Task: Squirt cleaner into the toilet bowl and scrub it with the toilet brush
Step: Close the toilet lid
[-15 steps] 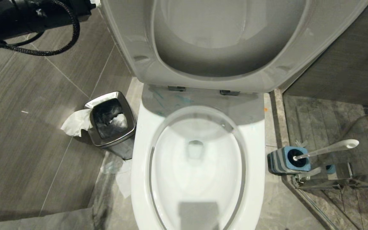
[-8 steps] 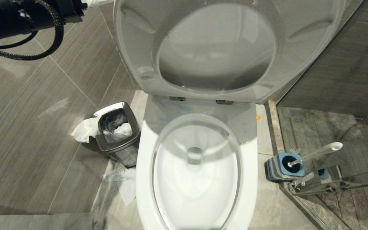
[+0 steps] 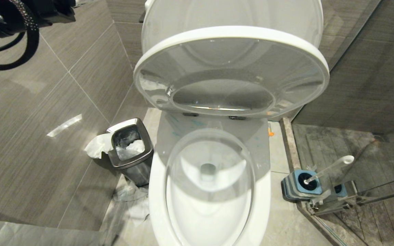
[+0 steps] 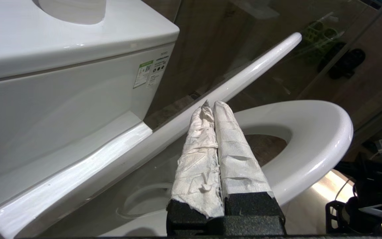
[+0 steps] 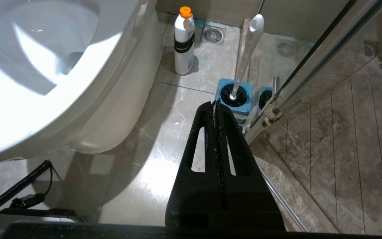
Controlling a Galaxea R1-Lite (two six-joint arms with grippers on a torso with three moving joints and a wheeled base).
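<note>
The white toilet bowl [image 3: 262, 191] stands open in the middle of the head view. Its seat [image 3: 231, 37] is raised and leans away from the lid [image 3: 231, 13] behind it. Thin turquoise cleaner streaks [image 3: 173, 119] mark the back of the rim. The toilet brush [image 3: 330, 167] stands in its blue-topped holder [image 3: 294, 189] on the floor right of the bowl. My left gripper [image 4: 211, 105] is shut and empty, with its fingers wrapped in white paper, beside the gap between the raised seat and the lid. My right gripper [image 5: 215, 103] is shut and empty, high over the floor, well away from the brush holder [image 5: 234, 96].
A steel waste bin [image 3: 130, 147] with tissue spilling out stands left of the bowl. A white bottle with an orange cap [image 5: 183, 39] stands on the floor beside the bowl. A glass shower screen [image 5: 310, 63] and its rail run along the right. The cistern [image 4: 61, 83] is behind the lid.
The head camera has risen, so the whole scene has shifted and looks smaller. The seat now shows more edge-on, with the lid visible behind it. My left arm sits further into the upper left corner.
</note>
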